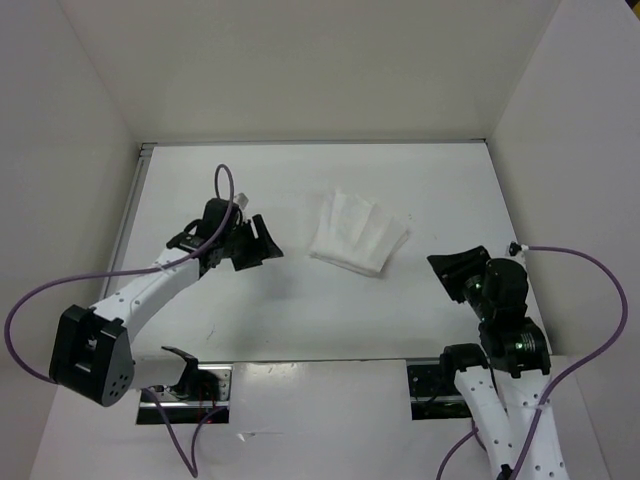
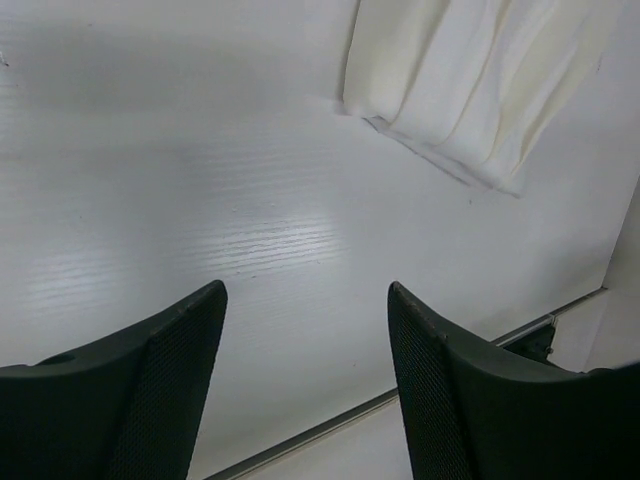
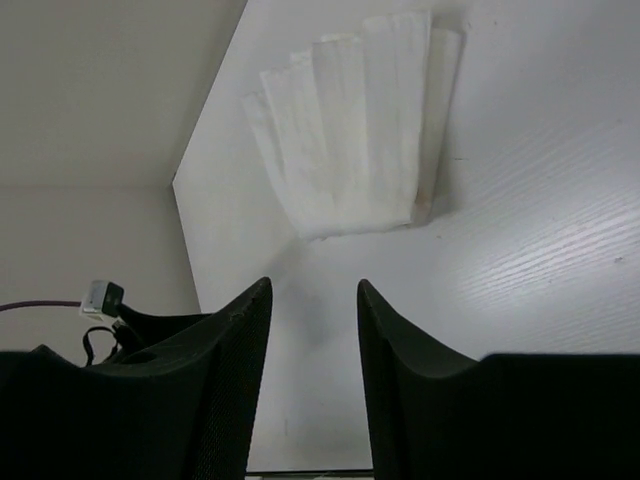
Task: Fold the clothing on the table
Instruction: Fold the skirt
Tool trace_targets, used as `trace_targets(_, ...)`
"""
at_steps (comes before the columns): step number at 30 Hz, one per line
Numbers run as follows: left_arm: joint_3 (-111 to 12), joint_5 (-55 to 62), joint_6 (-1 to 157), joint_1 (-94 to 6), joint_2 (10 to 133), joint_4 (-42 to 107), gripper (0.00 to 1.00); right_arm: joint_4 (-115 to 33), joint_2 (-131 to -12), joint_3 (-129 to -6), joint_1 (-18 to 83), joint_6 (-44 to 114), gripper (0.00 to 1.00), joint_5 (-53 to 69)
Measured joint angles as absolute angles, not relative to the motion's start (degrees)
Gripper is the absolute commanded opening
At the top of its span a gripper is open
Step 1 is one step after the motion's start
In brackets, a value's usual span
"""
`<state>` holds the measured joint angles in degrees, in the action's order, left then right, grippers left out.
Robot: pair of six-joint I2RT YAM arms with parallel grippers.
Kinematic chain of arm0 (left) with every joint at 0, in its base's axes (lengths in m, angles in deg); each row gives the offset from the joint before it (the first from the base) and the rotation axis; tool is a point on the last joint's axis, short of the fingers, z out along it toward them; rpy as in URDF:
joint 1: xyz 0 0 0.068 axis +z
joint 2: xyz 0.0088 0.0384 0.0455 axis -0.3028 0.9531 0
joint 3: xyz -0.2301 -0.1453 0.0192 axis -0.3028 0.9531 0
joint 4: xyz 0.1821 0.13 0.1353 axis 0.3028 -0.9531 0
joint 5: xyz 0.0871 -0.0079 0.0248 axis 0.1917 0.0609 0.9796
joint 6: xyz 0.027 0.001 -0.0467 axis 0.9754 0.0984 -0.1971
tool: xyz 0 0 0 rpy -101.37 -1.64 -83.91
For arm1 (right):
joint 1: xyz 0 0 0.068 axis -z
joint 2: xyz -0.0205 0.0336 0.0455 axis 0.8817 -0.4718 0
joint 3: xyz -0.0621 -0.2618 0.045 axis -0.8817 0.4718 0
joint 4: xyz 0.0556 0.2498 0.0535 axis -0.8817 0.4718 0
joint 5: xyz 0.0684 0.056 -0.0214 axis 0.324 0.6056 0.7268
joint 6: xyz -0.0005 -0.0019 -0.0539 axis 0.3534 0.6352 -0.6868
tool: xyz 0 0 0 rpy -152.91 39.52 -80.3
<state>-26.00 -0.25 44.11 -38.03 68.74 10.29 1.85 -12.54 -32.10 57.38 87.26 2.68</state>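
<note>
Left gripper [image 2: 305, 290]: the jaws stand apart, and only bare table [image 2: 200, 200] shows in the gap between the two dark fingers [image 2: 170, 380]; nothing is held. Right gripper [image 3: 313, 285]: the jaws are also apart, with a narrower gap, and nothing lies between its fingers [image 3: 225, 380]. Neither gripper touches the clothing [image 1: 358, 235]. The clothing lies flat on the table [image 1: 300, 310], in the far half and slightly right of centre, as a compact white piece with several parallel lengthwise pleats that fan out toward one end. In the left wrist view the clothing [image 2: 470, 90] sits ahead and to the right of the fingers, well apart from them, with layered edges visible along its near side. In the right wrist view the clothing [image 3: 355, 130] sits ahead of the fingers, apart from them, on the table [image 3: 540, 250] near the angle where the table edge meets the wall. In the top view the left gripper [image 1: 255, 243] is near the left side of the clothing and points toward it; the right gripper [image 1: 455, 268] is near its lower right side. A purple cable [image 1: 30, 310] loops from the left arm, and a second purple cable [image 1: 600, 300] loops from the right arm. A thin metal edge rail [image 1: 130, 205] runs along the left side of the table. White walls [image 1: 300, 60] enclose the table at the left, far and right sides.
</note>
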Motion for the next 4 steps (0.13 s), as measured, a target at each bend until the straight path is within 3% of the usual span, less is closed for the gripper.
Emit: trace_targets(4,-25.74,-0.28,44.11,-38.03,68.30,11.16,0.74,1.87,-12.85,-31.62,57.12,87.91,0.47,3.34)
